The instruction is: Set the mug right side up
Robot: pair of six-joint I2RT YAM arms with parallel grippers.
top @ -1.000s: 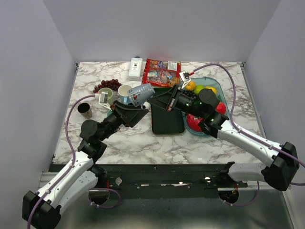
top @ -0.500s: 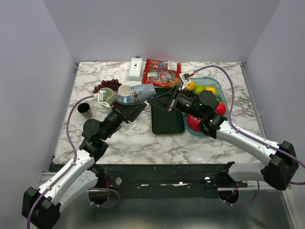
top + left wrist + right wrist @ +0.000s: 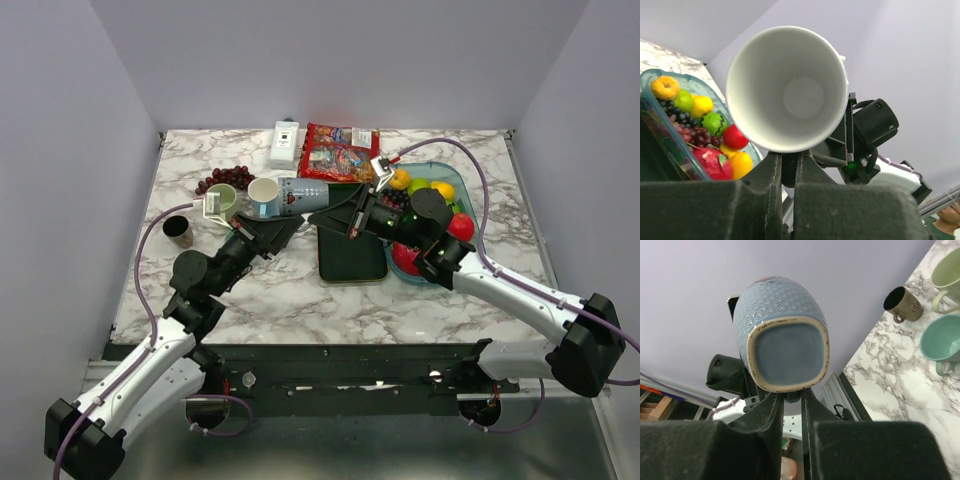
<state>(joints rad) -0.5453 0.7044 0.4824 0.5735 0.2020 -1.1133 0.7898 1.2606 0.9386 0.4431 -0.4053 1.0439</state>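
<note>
Mug [image 3: 296, 195] lies on its side in the air, pinched at both ends. The left gripper [image 3: 790, 159] is narrow at the lower rim of its white mouth, and the right gripper [image 3: 792, 397] is narrow at the edge of its blue base. Below, towards the far middle, is the white-grey marbled worktop [image 3: 280, 300], boxed by plain pale walls [image 3: 60, 150]. Print on the red snack bag [image 3: 340, 155] is too small to read.

Blue mug [image 3: 293, 196], sideways, aloft
</note>
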